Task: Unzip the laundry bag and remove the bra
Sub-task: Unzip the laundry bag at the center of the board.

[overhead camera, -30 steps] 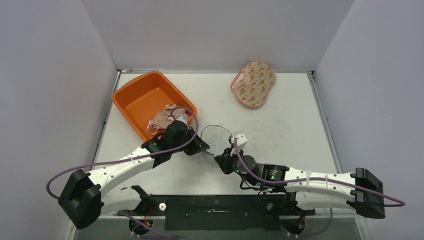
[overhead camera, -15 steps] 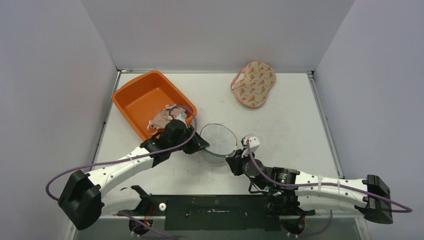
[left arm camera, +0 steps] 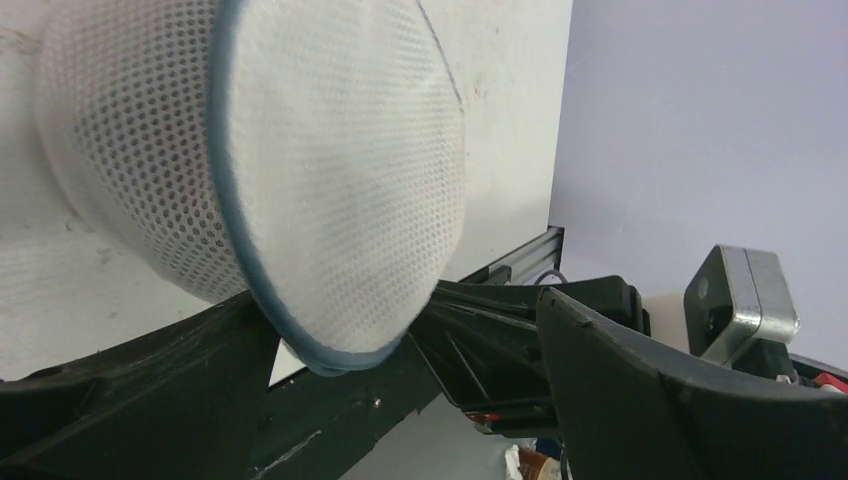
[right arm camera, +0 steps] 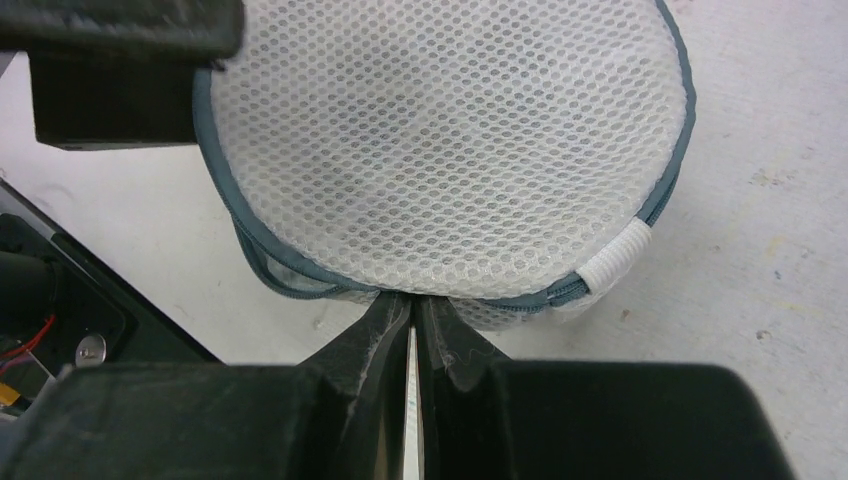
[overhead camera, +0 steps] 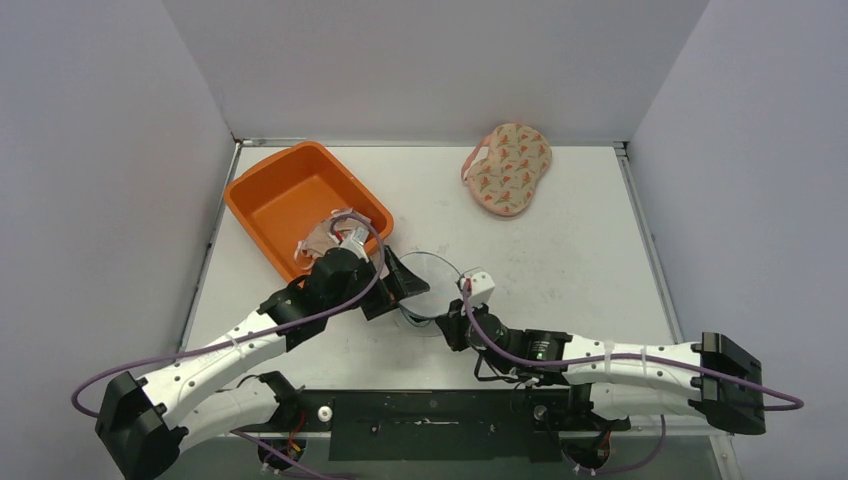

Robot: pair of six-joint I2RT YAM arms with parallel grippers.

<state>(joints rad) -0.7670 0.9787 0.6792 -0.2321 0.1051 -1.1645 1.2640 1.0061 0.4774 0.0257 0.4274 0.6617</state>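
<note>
My left arm (overhead camera: 230,345) and right arm (overhead camera: 625,362) wear smooth white shells between black joints, with a bulky black block (overhead camera: 730,385) at each elbow. A purple cable (overhead camera: 384,250) trails along each. My left gripper (overhead camera: 405,290) and right gripper (right arm camera: 412,305) are matte black, with thick wedge-shaped fingers.

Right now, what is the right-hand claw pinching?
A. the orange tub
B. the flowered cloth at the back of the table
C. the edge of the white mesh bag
C: in the right wrist view, the right claw is closed with its tips together on the blue-grey rim of the mesh bag.
</note>
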